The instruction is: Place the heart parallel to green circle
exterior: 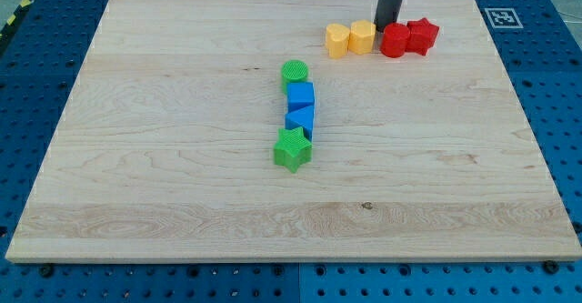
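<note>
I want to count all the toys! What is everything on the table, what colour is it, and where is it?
yellow heart: 1, yellow, left end of the row near the view's top
yellow hexagon block: 1, yellow, just right of the heart
red round block: 1, red, right of the yellow hexagon block
red star: 1, red, right end of that row
green circle: 1, green, top of the column near the middle
blue cube: 1, blue, below the green circle
blue triangle: 1, blue, below the cube
green star: 1, green, bottom of the column
wooden board: 1, light wood, under everything
my tip: 1, dark rod, behind the top row, between the yellow hexagon block and the red round block
</note>
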